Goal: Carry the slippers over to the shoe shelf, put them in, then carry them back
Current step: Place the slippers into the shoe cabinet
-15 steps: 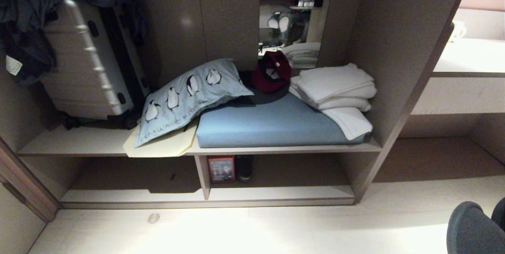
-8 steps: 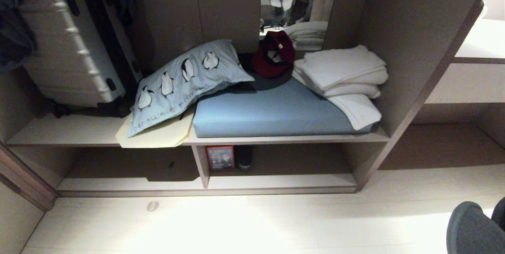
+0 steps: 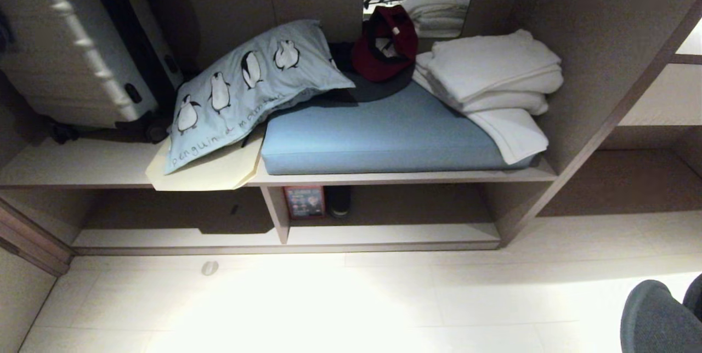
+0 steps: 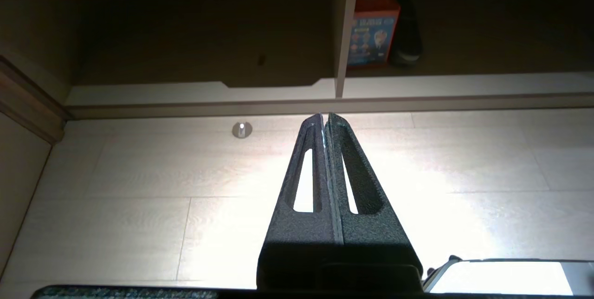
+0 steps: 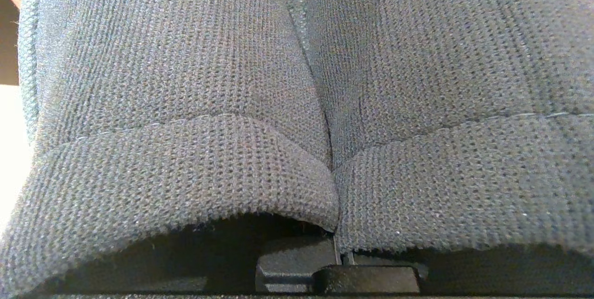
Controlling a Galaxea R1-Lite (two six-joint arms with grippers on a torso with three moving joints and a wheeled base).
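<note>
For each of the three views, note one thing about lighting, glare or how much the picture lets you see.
Head view: strong glare bleaches the pale floor, while the low shoe shelf sits in deep shadow. Left wrist view: the same glare lies behind the shut left claw, which shows dark against it. Right wrist view: the slippers fill the picture, hiding nearly everything else.

left gripper [image 4: 325, 120] with fingers pressed together, held over pale plank floor [image 4: 139, 224]. beyond it, the shoe shelf [image 4: 344, 43]: upright divider, dark back, a red box [image 4: 372, 29] beside a black shoe [image 4: 408, 34]. small metal disc [image 4: 242, 129] on floor.
</note>
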